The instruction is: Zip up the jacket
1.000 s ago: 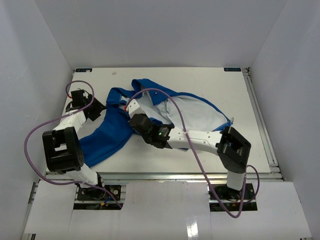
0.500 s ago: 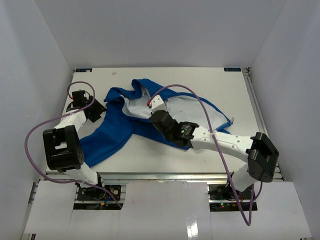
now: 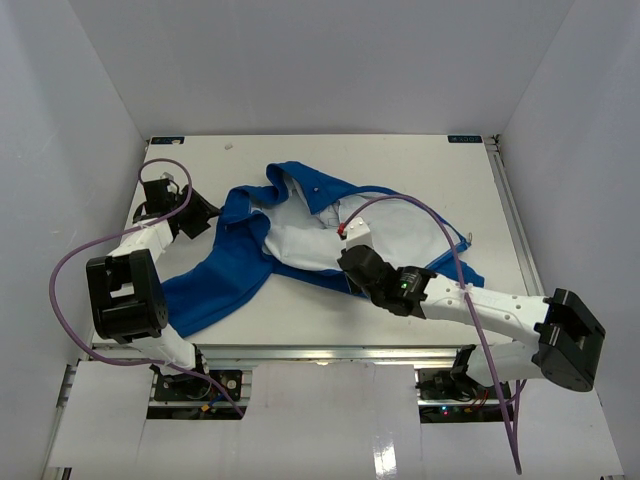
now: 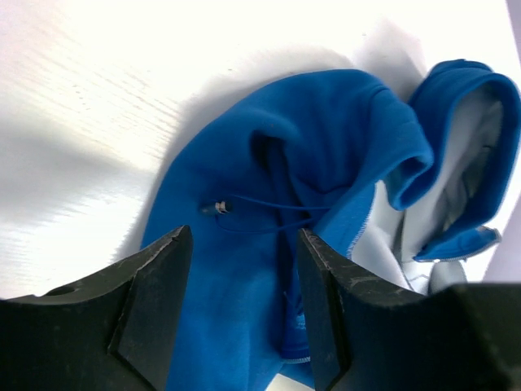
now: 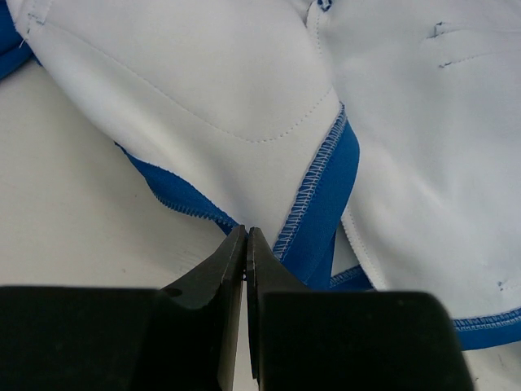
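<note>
The bright-blue jacket (image 3: 232,272) lies crumpled across the middle of the table, its pale lining (image 3: 300,235) spread open and facing up. My right gripper (image 3: 350,262) sits at the jacket's near hem. In the right wrist view it (image 5: 246,234) is shut, with the blue stitched edge (image 5: 183,204) running into its tips and the lining (image 5: 236,73) beyond. My left gripper (image 3: 205,214) stands open at the jacket's left end. In the left wrist view it (image 4: 242,238) hovers over blue fabric (image 4: 326,138), holding nothing. A drawstring tip (image 4: 216,208) lies ahead of it.
White walls enclose the white table (image 3: 420,165) on three sides. A metal rail (image 3: 520,240) runs along the table's right edge. Purple cables loop over both arms, one (image 3: 440,225) arching above the jacket's right half.
My right arm has swung right and toward the near edge with the jacket's hem, dragging the cloth and spreading the lining wider. The left gripper has shifted slightly toward the jacket.
</note>
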Available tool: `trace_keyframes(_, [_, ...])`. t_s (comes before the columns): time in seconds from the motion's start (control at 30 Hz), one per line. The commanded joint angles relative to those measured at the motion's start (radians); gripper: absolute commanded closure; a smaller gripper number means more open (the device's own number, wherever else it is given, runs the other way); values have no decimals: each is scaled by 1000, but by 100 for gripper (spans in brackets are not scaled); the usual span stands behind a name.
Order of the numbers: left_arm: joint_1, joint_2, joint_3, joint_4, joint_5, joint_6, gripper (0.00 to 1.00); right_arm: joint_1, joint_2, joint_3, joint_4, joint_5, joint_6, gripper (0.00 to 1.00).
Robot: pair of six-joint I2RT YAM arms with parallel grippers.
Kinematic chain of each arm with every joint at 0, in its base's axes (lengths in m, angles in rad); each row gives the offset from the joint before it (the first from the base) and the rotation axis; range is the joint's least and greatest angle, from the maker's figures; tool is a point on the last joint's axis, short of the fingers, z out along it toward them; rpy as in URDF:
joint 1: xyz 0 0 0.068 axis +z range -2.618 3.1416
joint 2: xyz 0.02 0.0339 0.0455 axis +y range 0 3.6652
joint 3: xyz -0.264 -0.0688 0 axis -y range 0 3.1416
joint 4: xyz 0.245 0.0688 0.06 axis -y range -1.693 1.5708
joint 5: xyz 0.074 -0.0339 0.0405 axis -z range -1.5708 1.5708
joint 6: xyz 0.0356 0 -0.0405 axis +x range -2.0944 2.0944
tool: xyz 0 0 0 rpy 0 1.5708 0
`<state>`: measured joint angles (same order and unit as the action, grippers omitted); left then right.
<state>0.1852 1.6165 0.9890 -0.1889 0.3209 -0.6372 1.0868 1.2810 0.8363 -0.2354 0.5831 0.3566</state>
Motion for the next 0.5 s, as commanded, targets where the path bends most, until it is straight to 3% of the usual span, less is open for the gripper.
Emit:
trace_keyframes(0.0, [-4,-45,2,58,83,-26,35,33,-57,-33,35,-9,46,92])
trace_keyframes(0.17, [-12,-37,3,29,172,-14,34,44,-71,-51,58,-18,48,92])
trace_keyframes(0.47, [-15,-34,-13,24,211,-18,33,54,-86,-69,71,-2,44,92])
